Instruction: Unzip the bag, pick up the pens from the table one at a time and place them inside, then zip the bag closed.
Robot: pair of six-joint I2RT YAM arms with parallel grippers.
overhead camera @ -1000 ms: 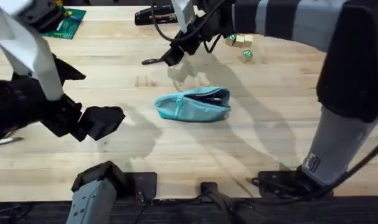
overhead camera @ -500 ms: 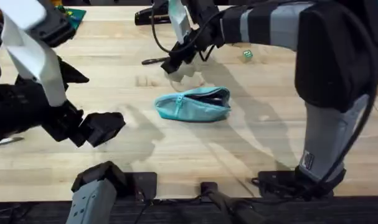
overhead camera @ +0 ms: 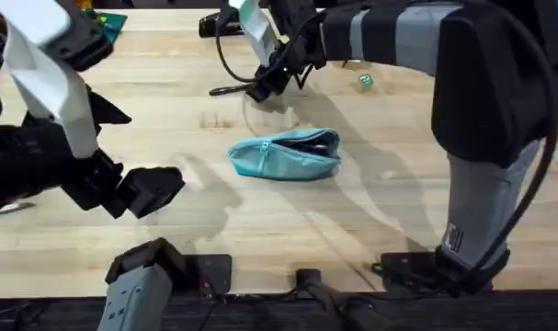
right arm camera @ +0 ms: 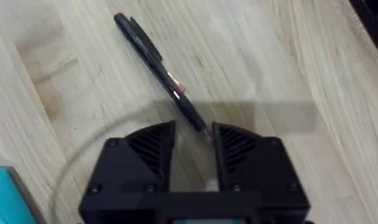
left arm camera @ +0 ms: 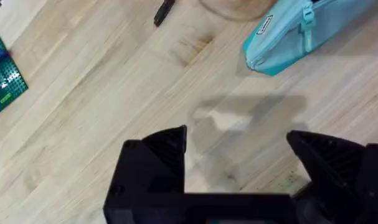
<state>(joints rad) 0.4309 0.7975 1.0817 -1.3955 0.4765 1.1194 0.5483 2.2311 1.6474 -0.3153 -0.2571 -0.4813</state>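
Observation:
The teal bag (overhead camera: 286, 154) lies mid-table with its zipper open along the top; it also appears in the left wrist view (left arm camera: 294, 31). A slim black pen (overhead camera: 227, 89) lies flat on the table (overhead camera: 398, 184) behind the bag. My right gripper (overhead camera: 260, 90) is down at the pen's right end. In the right wrist view the pen (right arm camera: 154, 65) runs away from the gripper (right arm camera: 195, 134), its near tip between the narrowly parted fingers, which stand open. My left gripper (overhead camera: 157, 187) hovers open, left of the bag, its fingers (left arm camera: 160, 146) wide apart with nothing between them.
A black stapler (overhead camera: 225, 24) lies at the far edge behind the pen. A green board (overhead camera: 101, 35) sits at the far left, and a small green die (overhead camera: 364, 82) right of the right gripper. The right arm crosses above the table's right half.
My right gripper has dropped lower and shifted slightly toward the pen's end. The left arm, the bag and the pen have stayed put.

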